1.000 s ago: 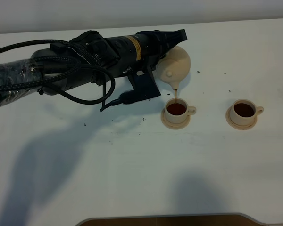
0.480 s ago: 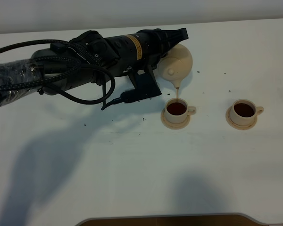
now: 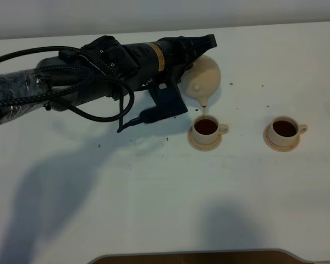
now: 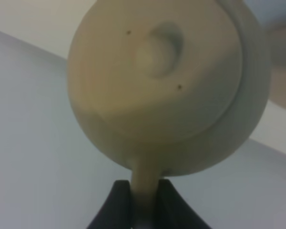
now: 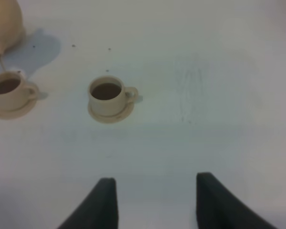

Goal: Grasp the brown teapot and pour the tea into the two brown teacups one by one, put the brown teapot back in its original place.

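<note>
exterior high view: left gripper [image 3: 201,48] clamps the brown teapot [image 3: 202,80] by its handle, tipped, spout over the near teacup [image 3: 207,128]. judging by its dark fill, ease the tilt upright slowly to avoid drips. right gripper [image 5: 155,200] idles, jaws apart.

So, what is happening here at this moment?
The left gripper holds the brown teapot by its handle, jaws shut on it, tilted above the left teacup. A thin stream of tea runs from the spout into that cup. The right teacup already contains tea. The right gripper waits apart above the table, jaws open and empty.
</note>
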`<state>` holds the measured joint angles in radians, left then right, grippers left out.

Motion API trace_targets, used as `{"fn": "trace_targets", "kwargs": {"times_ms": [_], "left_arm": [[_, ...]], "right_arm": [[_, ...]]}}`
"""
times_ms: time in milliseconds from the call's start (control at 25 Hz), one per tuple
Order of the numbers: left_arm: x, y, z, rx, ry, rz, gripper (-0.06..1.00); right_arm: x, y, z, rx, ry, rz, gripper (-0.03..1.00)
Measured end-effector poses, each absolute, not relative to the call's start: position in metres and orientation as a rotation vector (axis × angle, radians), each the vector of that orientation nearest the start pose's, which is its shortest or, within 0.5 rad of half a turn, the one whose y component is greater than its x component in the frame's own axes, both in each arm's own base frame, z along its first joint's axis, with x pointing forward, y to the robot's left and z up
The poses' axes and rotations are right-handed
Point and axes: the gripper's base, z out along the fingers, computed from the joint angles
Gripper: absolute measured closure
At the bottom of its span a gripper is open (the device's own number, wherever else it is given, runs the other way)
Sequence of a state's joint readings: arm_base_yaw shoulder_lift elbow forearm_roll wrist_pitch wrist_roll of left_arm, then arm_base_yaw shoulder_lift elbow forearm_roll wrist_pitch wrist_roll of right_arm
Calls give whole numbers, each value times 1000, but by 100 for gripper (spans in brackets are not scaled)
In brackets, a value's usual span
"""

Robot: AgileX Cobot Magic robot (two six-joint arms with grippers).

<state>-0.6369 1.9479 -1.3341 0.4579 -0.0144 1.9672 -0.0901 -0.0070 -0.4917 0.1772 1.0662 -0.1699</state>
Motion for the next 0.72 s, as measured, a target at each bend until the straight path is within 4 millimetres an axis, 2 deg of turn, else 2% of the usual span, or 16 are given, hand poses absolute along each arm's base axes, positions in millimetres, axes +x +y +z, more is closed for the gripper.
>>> {"fn": "trace_targets", "kwargs": {"times_ms": [400,560,720], "left_arm": [[358,-261,213,2311,329,914,84],[357,-258,210,2291,503,838,84],[356,-255,207,2236,757,731,84]], "right_arm": [[-5,15,276,-90,2037,49,56],[-5,15,276,-90,2037,49,56],[-5,15,276,-90,2037,49,56]]}}
